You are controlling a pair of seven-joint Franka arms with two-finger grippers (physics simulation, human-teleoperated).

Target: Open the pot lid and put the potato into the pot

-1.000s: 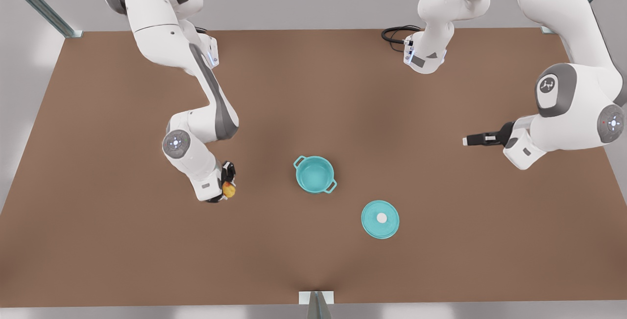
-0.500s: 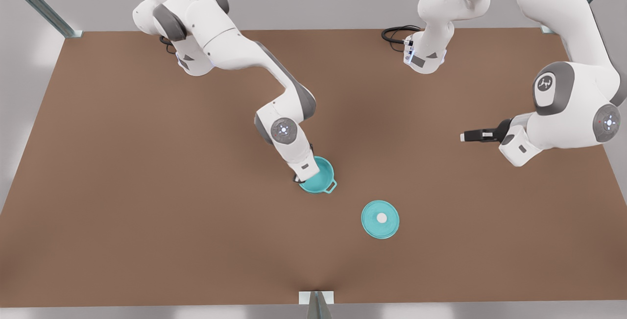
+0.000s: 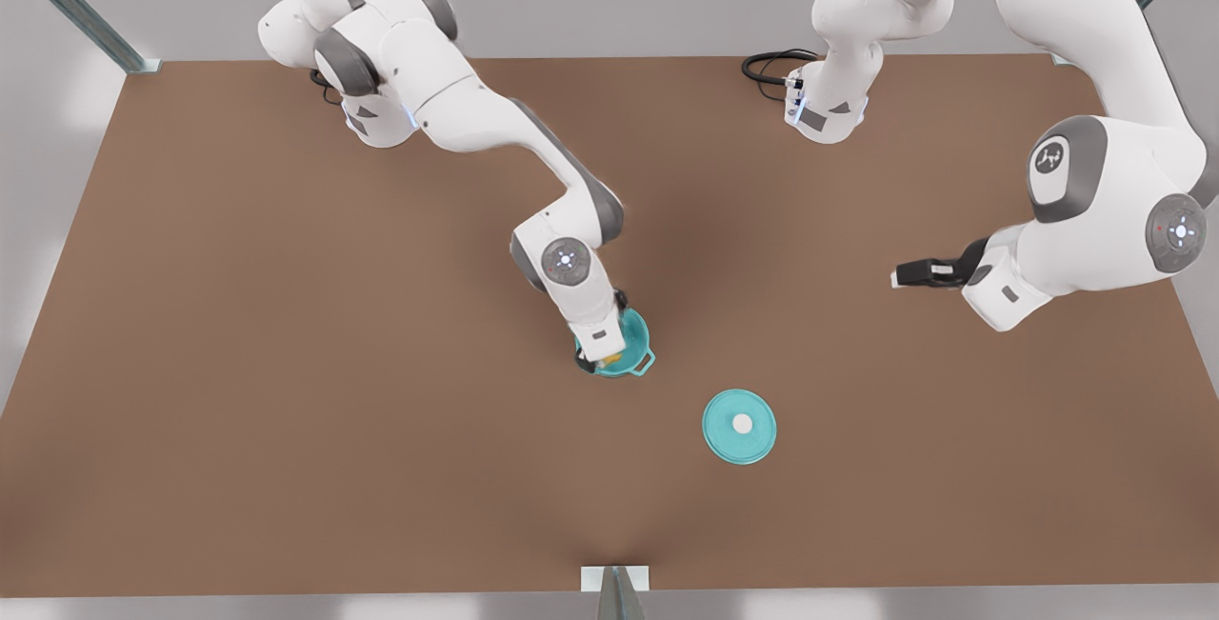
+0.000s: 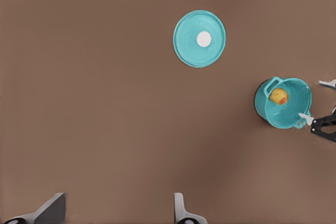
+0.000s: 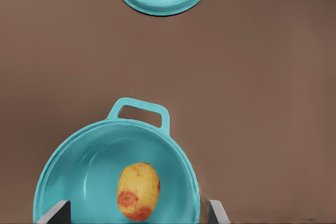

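Potato, a small yellow lump blotched orange-red (image 3: 615,354), barely shows in the front view under the right hand (image 3: 602,353), which hangs over the small round teal pot (image 3: 636,353) on the brown bench (image 3: 286,410); the flat teal pot lid (image 3: 739,426) lies well apart, and the left hand (image 3: 914,273) waits. The left wrist view shows its own fingers (image 4: 52,208) spread, empty. In the right wrist view the potato lies inside the pot between wide-open fingers (image 5: 58,212) holding nothing; I'd lift straight up, clear of the rim

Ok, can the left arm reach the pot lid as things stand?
Probably yes: the pot lid lies alone on the table; the right gripper hovers over the pot, off the left gripper's path.
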